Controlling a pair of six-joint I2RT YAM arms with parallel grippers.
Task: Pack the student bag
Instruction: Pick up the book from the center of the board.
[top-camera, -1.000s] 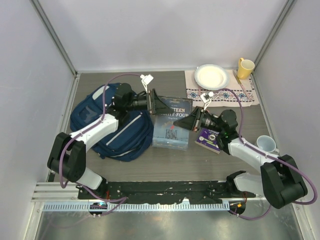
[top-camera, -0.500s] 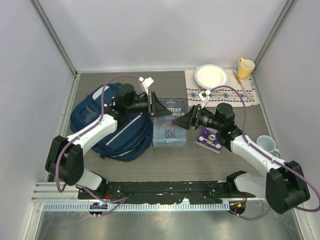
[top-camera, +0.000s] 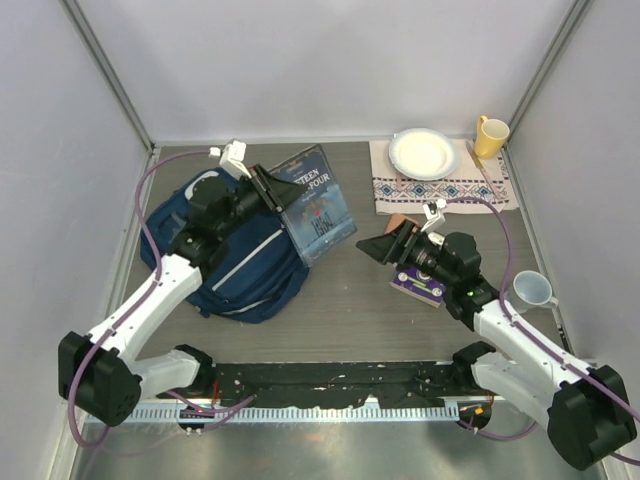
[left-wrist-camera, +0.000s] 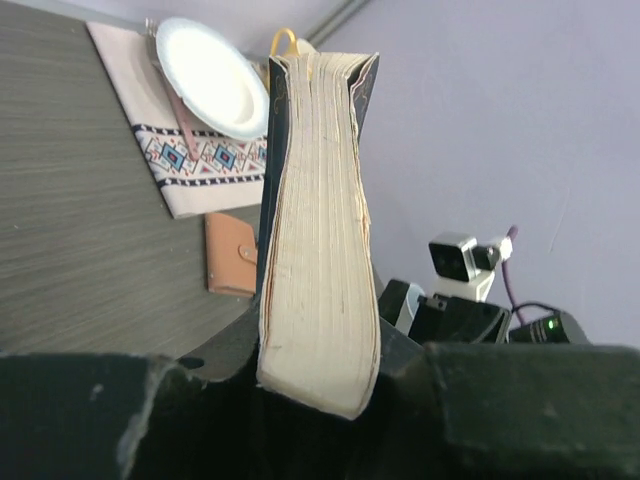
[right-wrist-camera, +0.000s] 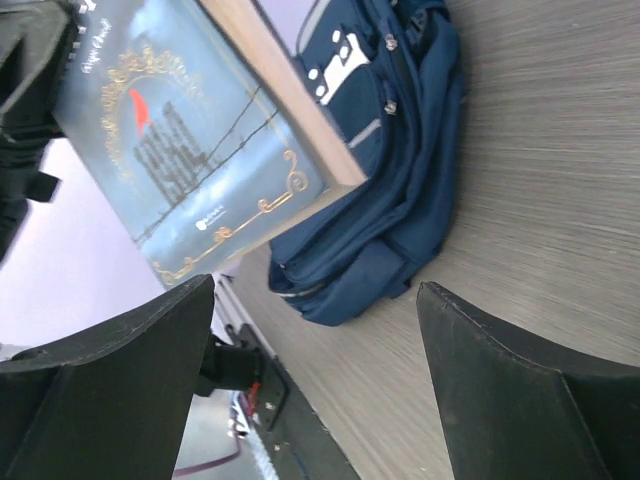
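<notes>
The student bag (top-camera: 225, 262), a navy backpack with pale stripe trim, lies at the left of the table and also fills the upper middle of the right wrist view (right-wrist-camera: 395, 160). My left gripper (top-camera: 277, 192) is shut on a thick blue-covered book (top-camera: 318, 206) and holds it in the air, tilted, over the bag's right edge. The book's cream page edge (left-wrist-camera: 322, 230) stands clamped between the jaws of the left gripper (left-wrist-camera: 320, 372). My right gripper (top-camera: 384, 246) is open and empty, with both fingers (right-wrist-camera: 110, 390) wide.
A small purple book (top-camera: 418, 283) lies under the right arm. A brown wallet (left-wrist-camera: 232, 255) sits near the patterned placemat (top-camera: 450, 188), which carries a white plate (top-camera: 425, 153). A yellow mug (top-camera: 490, 135) stands at the back right, a pale cup (top-camera: 532, 288) by the right wall.
The left gripper closed on the book and carried it up and left toward the bag. The right gripper let go of the book, opened wide and drew back to the right.
</notes>
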